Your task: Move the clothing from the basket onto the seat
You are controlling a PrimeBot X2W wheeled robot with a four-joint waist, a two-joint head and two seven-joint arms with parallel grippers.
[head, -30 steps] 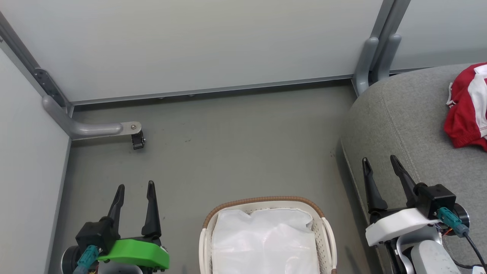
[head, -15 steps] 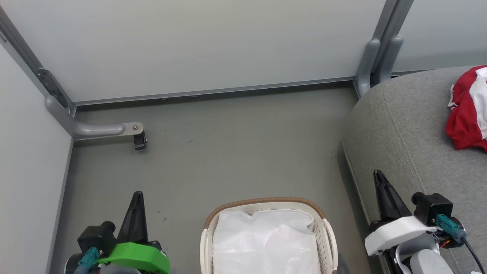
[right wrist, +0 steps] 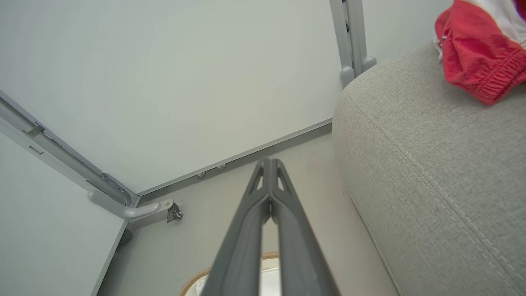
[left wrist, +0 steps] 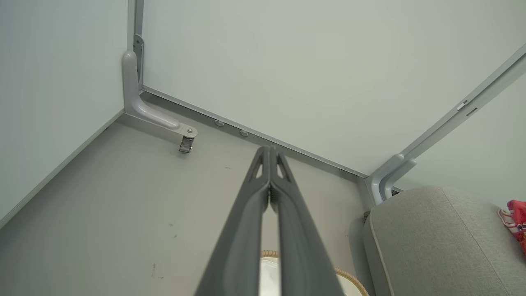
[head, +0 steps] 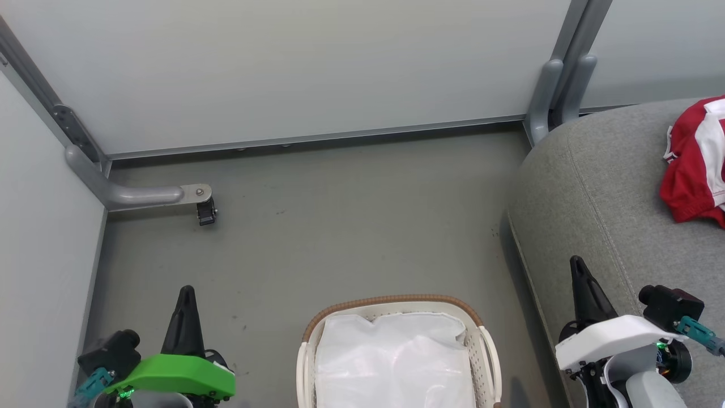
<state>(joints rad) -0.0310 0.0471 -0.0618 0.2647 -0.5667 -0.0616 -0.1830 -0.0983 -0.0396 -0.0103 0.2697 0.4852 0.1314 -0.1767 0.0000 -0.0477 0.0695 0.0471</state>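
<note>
- Both of my grippers are empty, fingers pressed together tip to tip; the left gripper (head: 186, 294) and the right gripper (head: 578, 266) hang low at my sides, pinching nothing
- Between them, and nearer to me than either set of tips, stands the basket (head: 391, 300) on the floor (head: 351, 226); the part of it I can see holds its crumpled white liner (head: 396, 362) and no red cloth
- The clothing (head: 694, 164) lies on the seat (head: 612, 215), ahead of my right jaws and well off to their right, apart from them; from my left jaws it is far off to the right, past the seat's rounded corner
- I judge the arms are parked this way because the carrying looks done; closed fingers drawn back from basket and cushion snag on nothing
- The clothing looks like a loose red heap with a broad white panel and white trim; its near edge is a gathered, ribbed red hem (right wrist: 495, 84) that sags onto the grey weave; whether the heap is one garment or two I cannot tell, as its far part is cut off
</note>
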